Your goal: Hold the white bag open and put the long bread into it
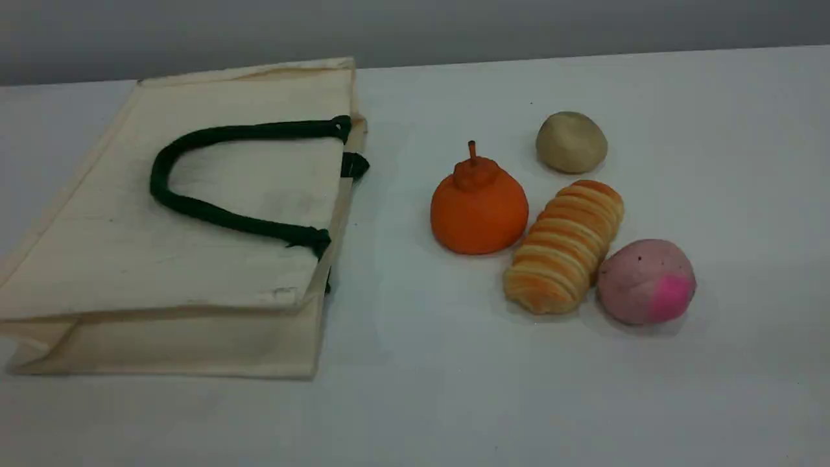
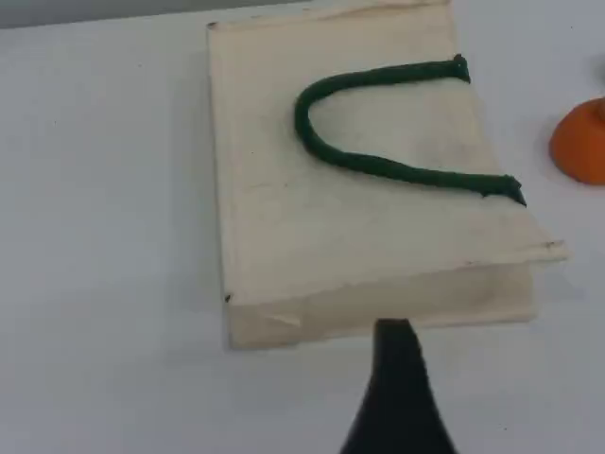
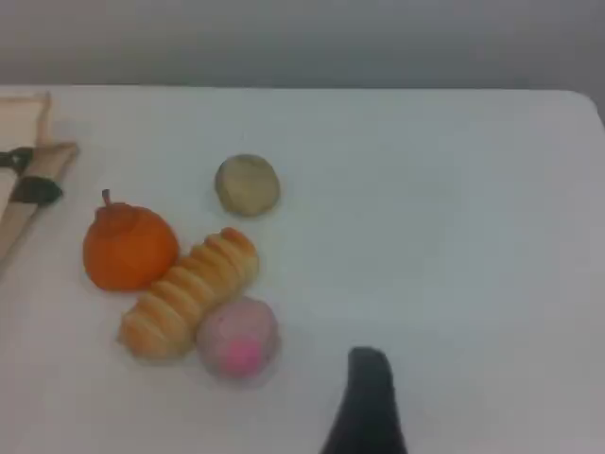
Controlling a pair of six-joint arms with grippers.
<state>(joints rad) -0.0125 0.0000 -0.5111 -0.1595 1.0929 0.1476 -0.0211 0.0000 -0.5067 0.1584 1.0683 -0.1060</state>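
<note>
The white bag [image 1: 130, 246] lies flat on the table at the left, its mouth edge facing right and closed, a dark green handle [image 1: 214, 214] resting on top. In the left wrist view the bag [image 2: 359, 227] fills the middle, and my left gripper [image 2: 395, 333] hovers just off its near edge, closed and empty. The long bread [image 1: 564, 246], golden and ribbed, lies to the right of the bag among other foods. The right wrist view shows the long bread [image 3: 189, 293] left of my right gripper [image 3: 367, 359], which is closed, empty and well apart from it.
An orange pumpkin-shaped piece [image 1: 478, 211] touches the bread's left side. A pink-spotted round piece [image 1: 645, 280] sits at the bread's right end, and a round beige bun [image 1: 570, 141] lies just behind it. The white table's far edge [image 1: 583, 55] runs behind everything.
</note>
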